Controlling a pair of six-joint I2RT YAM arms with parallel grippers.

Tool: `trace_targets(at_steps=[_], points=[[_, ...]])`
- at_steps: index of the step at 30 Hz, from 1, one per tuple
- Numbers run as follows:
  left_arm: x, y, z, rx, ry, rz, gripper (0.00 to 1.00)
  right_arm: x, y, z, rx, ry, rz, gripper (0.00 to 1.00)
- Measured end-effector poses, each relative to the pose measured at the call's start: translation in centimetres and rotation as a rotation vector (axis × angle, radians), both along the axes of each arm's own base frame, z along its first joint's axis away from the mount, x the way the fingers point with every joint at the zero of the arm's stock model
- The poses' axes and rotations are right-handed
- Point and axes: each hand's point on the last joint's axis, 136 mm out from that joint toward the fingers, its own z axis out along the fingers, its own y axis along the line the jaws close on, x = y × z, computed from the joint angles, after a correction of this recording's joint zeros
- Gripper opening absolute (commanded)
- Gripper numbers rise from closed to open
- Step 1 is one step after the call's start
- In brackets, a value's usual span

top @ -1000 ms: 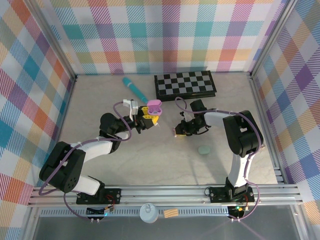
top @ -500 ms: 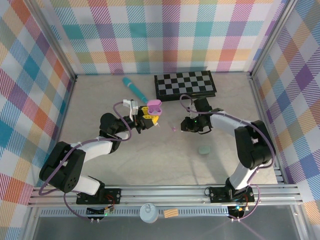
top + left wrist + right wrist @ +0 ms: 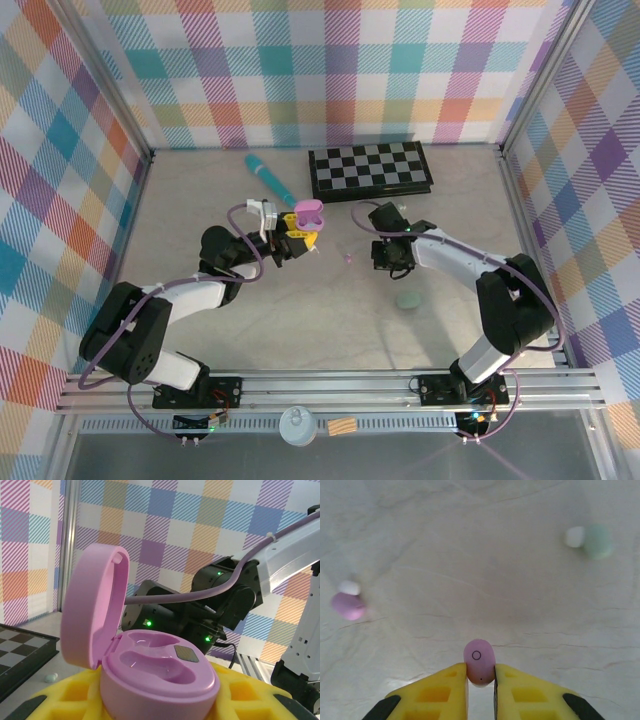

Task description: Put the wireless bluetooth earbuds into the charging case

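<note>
Recently, my right end effector (image 3: 480,672) shifted rightward, away from the charging case (image 3: 155,677), clamped on a pink earbud (image 3: 479,661). My left end effector (image 3: 298,236) gripped the case, lid open; insertion remained pending.

The charging case (image 3: 150,670) is glossy pink; the left gripper (image 3: 303,228) and right gripper (image 3: 480,677) have yellow fingers (image 3: 437,692). One earbud (image 3: 479,661) is pink, a second earbud (image 3: 349,605) purple-pink with white, a small piece (image 3: 594,540) mint with white, all on a pale marbled table (image 3: 470,555). The stick (image 3: 269,177) is teal, the chessboard (image 3: 370,170) black-and-white, the walls (image 3: 330,70) pastel plaid
</note>
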Motion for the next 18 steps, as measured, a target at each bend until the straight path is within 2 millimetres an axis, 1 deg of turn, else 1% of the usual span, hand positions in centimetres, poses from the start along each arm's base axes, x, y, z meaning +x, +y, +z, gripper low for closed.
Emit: trace_targets(at_steps=[3,10,14,18], points=[[0.2,-0.1,-0.3,0.004,0.008,-0.002,0.27,0.1,-0.6,0.1,-0.037,-0.021,-0.042,0.19],[0.5,-0.2,0.2,-0.002,-0.004,0.003,0.27,0.4,-1.5,0.6,-0.075,-0.056,-0.084,0.18],[0.9,-0.1,0.1,-0.001,-0.008,0.024,0.26,0.3,-1.6,1.9,-0.06,-0.08,-0.086,0.18],[1.6,0.0,-0.3,0.012,-0.023,0.066,0.26,0.0,-1.6,3.6,-0.035,-0.107,-0.08,0.19]])
